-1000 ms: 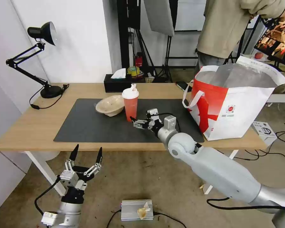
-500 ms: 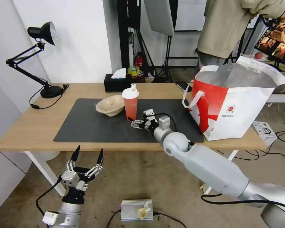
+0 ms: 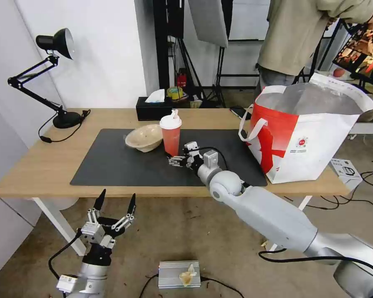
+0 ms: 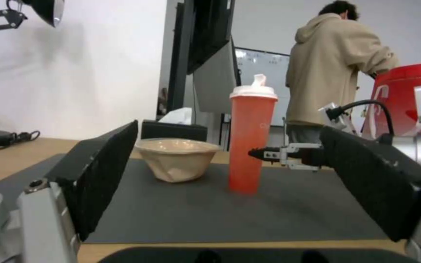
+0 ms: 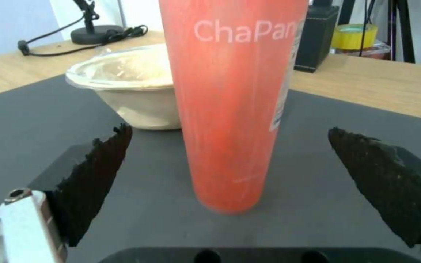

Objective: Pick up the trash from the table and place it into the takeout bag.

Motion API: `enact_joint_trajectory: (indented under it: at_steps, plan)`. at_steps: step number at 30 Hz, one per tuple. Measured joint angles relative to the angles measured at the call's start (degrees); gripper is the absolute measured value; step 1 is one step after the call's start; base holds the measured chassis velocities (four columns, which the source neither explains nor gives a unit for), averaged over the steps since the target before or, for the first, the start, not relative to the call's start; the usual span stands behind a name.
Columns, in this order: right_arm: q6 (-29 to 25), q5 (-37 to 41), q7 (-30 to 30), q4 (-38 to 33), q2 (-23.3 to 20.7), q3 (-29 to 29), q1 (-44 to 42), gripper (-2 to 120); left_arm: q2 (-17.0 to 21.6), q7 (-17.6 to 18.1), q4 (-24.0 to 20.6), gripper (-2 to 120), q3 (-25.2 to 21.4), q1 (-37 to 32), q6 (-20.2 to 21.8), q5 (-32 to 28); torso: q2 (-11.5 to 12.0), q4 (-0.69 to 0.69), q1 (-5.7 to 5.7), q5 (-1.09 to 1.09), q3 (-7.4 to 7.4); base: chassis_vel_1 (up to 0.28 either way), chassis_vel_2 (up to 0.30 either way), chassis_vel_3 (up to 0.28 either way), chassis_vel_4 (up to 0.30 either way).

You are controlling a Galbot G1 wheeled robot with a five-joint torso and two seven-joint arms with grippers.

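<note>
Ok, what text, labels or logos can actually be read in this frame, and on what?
"ChaPan", cut off at the curve, white letters on the red cup.
Small white label on the cup's side: print too small to read.
Round red logo on the takeout bag: too small to read.

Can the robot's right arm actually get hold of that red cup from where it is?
Probably yes. The right gripper is open, level with the red cup's lower part, with bare mat between them. The beige bowl sits on the cup's far side, away from the approach.
</note>
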State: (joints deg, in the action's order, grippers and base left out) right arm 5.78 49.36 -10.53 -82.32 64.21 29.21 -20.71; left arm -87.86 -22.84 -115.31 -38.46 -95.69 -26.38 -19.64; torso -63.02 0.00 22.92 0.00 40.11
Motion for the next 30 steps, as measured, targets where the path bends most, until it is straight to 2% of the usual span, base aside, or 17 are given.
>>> enact_joint_trajectory:
  at_steps: [30]
  plan:
    - [-3.3, -3.7, 3.1, 9.7, 4.5, -0.4, 1.9, 100, -0.2, -0.1, 0.3, 100, -0.1, 0.0, -0.1, 0.2, 0.0, 0.00, 0.00, 0.00, 0.00, 0.000, 0.000, 0.000, 0.000]
